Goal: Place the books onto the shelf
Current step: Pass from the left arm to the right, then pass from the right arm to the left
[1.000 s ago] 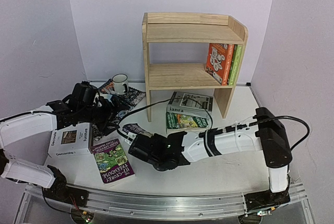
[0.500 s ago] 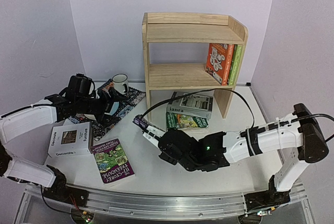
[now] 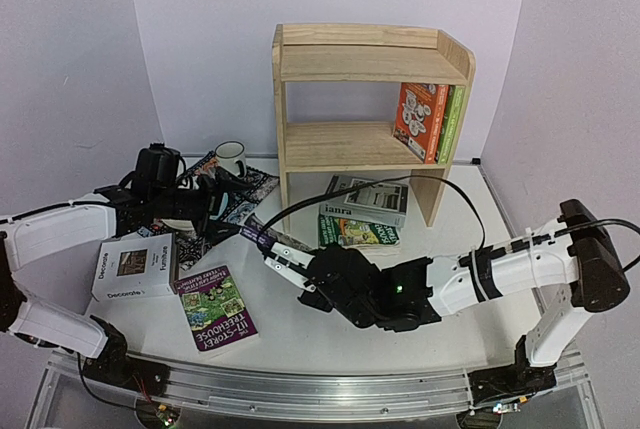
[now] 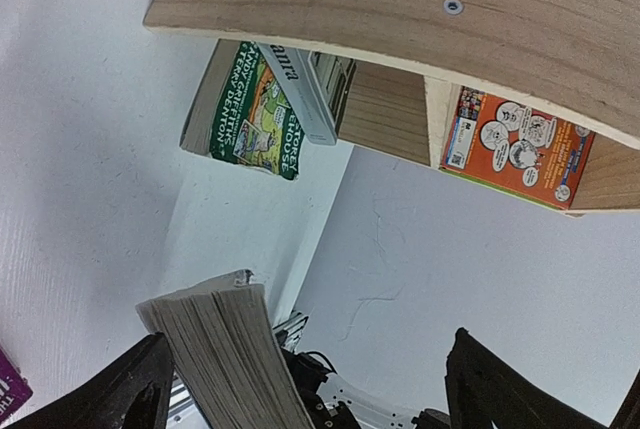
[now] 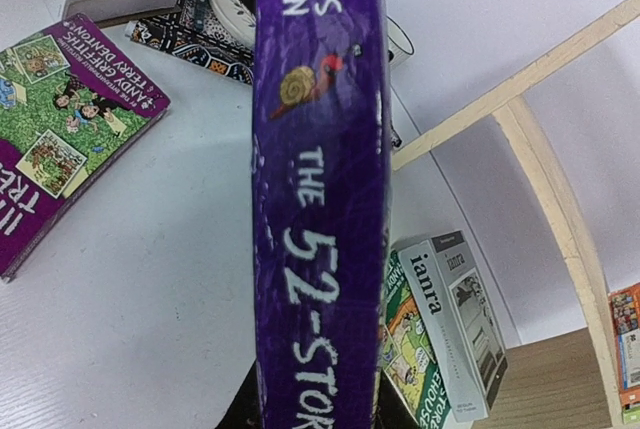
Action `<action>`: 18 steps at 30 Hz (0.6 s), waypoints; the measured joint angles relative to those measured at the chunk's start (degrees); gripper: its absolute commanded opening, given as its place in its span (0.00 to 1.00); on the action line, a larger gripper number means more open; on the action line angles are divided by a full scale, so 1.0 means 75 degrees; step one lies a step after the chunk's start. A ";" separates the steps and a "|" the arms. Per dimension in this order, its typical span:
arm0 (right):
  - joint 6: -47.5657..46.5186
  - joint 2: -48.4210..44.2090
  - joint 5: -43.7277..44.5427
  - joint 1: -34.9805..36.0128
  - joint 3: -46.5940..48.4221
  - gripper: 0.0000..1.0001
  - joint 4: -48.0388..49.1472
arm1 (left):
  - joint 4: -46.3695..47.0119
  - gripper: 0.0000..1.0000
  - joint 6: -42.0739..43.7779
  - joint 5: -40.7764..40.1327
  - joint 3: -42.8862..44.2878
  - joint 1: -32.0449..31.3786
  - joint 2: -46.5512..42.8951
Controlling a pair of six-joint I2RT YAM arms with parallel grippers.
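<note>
Light but floppy, slick cover: purple 52-Storey paperback (image 5: 320,199) sits pinched in the right end effector (image 3: 283,261). I'd hold it near the spine. The left end effector (image 3: 222,196) is spread wide.

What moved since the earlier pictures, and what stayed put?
The right arm swung back to its own side; the right claw stayed shut on the dark purple book, tipping it up toward the left claw. That open claw stayed roughly where it was. The shelf, Decorate book, purple Treehouse book and mug stayed put.
</note>
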 measured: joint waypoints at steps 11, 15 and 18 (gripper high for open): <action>-0.0792 0.0128 0.0160 -0.0002 0.0127 0.00 0.0097 | 0.0050 0.92 -0.0327 -0.0061 -0.0278 -0.0001 -0.0002; -0.1114 0.0272 0.0381 -0.0003 0.0318 0.00 0.0129 | 0.0012 0.92 -0.0327 -0.0165 -0.0278 0.0010 -0.0005; -0.1309 0.0272 0.0414 0.0000 0.0306 0.00 0.0168 | -0.0097 0.92 -0.0324 -0.0347 -0.0278 0.0010 -0.0057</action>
